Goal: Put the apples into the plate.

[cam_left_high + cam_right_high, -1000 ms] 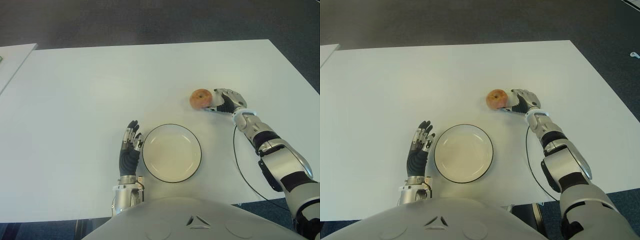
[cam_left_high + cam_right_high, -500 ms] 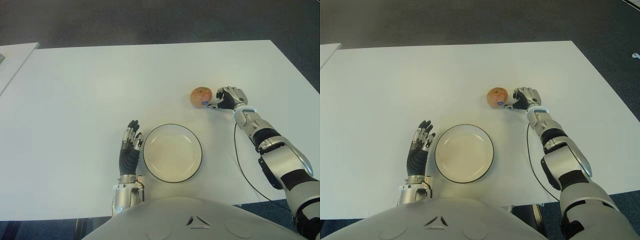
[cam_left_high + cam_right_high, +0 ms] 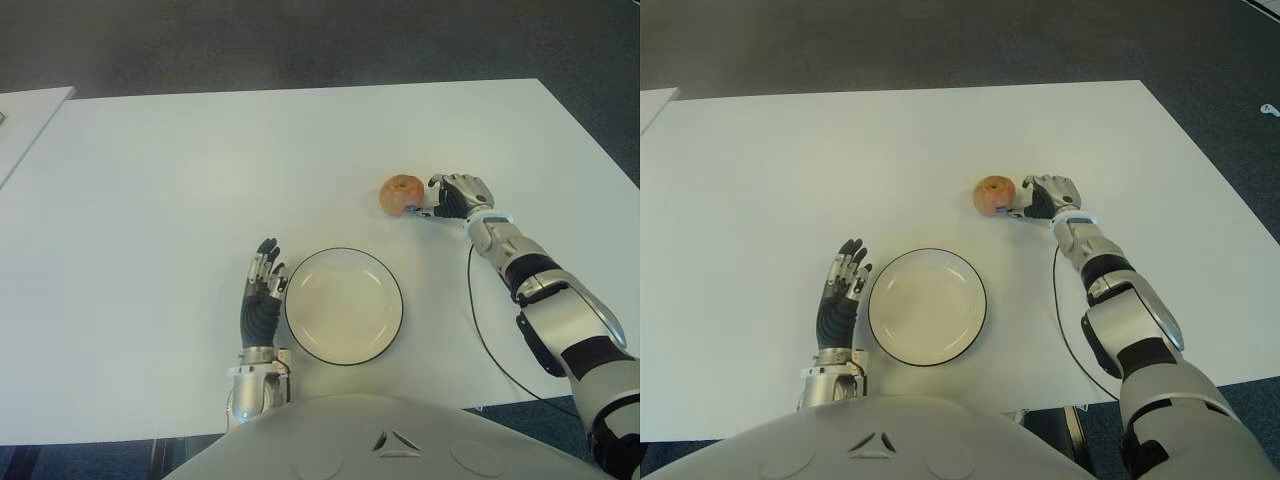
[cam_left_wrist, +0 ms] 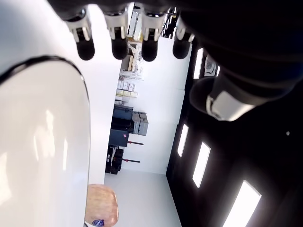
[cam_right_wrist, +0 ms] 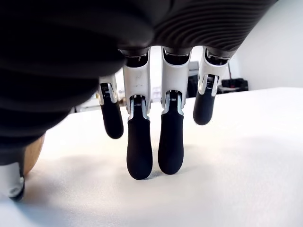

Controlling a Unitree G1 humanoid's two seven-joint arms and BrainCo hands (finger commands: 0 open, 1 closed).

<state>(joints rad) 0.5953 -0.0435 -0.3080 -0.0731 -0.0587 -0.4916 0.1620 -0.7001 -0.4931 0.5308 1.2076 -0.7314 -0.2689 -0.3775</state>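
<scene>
The right hand (image 3: 458, 196), fingers hanging apart and holding nothing, sits just beside the apple (image 3: 401, 195), toward the table's (image 3: 150, 200) right edge. The left hand (image 3: 262, 298), fingers straight and spread, lies left of the plate (image 3: 344, 305) near the front edge.

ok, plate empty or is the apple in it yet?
Empty. The plate is bare; the apple sits on the table beside the right hand.

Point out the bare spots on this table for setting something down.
Most of the table is bare: the far half and the left side. The plate is empty. It is crowded only near the front, where the left hand flanks the plate, and where the right hand meets the apple.
</scene>
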